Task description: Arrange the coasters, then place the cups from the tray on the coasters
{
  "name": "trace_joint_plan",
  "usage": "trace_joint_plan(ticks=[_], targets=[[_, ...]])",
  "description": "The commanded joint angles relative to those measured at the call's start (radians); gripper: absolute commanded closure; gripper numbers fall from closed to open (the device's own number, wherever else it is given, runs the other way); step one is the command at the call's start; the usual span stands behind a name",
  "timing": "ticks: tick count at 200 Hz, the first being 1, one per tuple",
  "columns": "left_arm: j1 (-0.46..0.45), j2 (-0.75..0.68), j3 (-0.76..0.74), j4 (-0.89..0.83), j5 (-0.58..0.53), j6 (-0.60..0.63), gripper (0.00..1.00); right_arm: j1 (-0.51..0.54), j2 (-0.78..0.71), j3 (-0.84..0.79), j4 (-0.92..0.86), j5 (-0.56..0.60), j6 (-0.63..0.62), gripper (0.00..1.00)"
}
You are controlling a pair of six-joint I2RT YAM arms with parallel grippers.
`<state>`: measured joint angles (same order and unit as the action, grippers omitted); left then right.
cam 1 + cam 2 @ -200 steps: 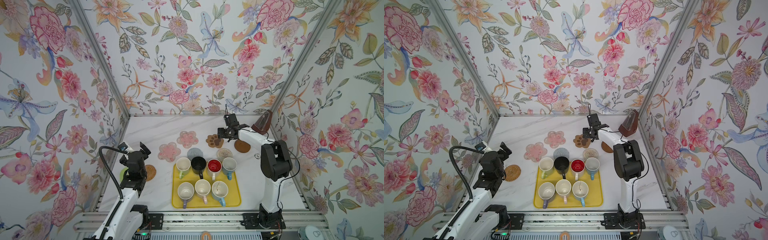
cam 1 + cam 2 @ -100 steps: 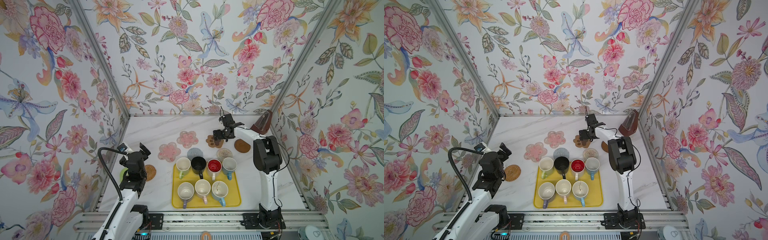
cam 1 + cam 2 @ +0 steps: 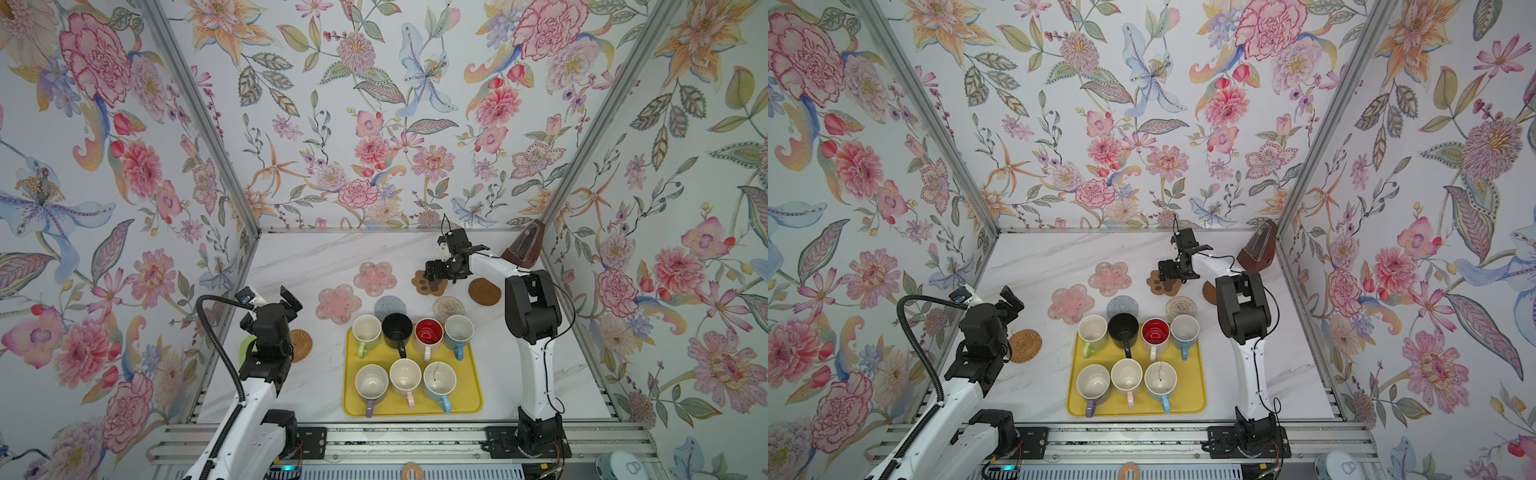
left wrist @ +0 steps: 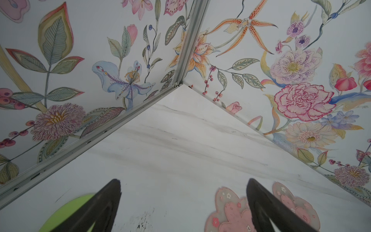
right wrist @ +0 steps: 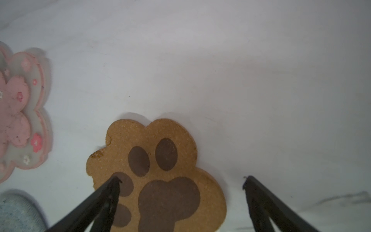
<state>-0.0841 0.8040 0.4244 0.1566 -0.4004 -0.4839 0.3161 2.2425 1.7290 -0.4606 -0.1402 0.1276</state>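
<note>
The brown paw-print coaster [image 5: 160,170] [image 3: 430,284] lies flat on the marble. My right gripper [image 5: 181,177] [image 3: 433,271] is open just over it, one finger above the paw and one beside it over bare table. Two pink flower coasters [image 3: 375,278] [image 3: 338,303], a grey speckled one [image 3: 390,307], a beige woven one [image 3: 449,308] and a dark wooden one [image 3: 484,291] lie behind the yellow tray [image 3: 471,374]. The tan rattan coaster [image 3: 300,345] lies by my left gripper [image 4: 183,181] [image 3: 270,309], which is open and empty. Several cups stand on the tray, among them a black one [image 3: 397,330].
A brown metronome [image 3: 524,249] stands in the back right corner. A green coaster [image 3: 246,347] lies by the left wall under my left arm. Floral walls close in the table on three sides. My right arm's upright link [image 3: 532,316] stands right of the tray.
My right gripper has opened wider and shifted left over the paw-print coaster, which stays flat on the table. The left arm has not moved.
</note>
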Motion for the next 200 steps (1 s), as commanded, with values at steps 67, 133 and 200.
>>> trace_joint_plan(ticks=[67, 133, 200], targets=[[0.010, -0.012, 0.015, -0.009, 0.000, -0.014, 0.01, -0.005, -0.008, -0.063, 0.006, -0.048, 0.029, 0.02], [0.010, -0.008, 0.007, 0.003, 0.002, -0.022, 0.01, 0.006, -0.041, -0.135, 0.022, -0.069, 0.068, 0.02], [0.010, 0.013, 0.006, 0.025, 0.012, -0.028, 0.01, 0.040, -0.131, -0.221, 0.050, -0.042, 0.099, 0.02]])
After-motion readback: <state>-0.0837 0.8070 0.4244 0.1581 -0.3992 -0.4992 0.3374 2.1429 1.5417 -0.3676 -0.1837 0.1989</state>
